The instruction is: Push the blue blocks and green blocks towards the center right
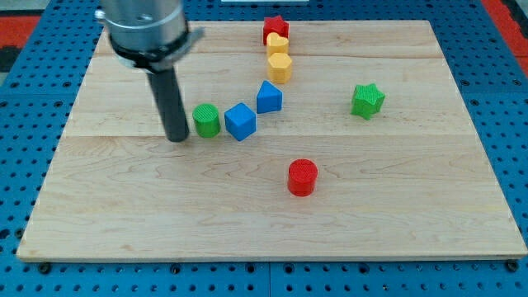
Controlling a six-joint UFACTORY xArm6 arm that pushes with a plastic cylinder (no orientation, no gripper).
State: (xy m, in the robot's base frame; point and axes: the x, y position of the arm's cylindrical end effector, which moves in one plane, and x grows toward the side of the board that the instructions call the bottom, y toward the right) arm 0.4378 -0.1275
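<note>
My tip (177, 138) rests on the board just to the left of the green cylinder (206, 120), very close to it or touching. A blue cube (240, 121) sits right of the green cylinder, almost against it. A second blue block (269, 97) lies up and right of the cube. A green star (367, 101) sits alone towards the view's right, at mid height.
A red star (275, 29) sits at the top centre, with two yellow blocks (277, 44) (280, 67) in a line below it. A red cylinder (302, 177) stands below the centre. The wooden board (124, 214) lies on a blue pegboard (25, 124).
</note>
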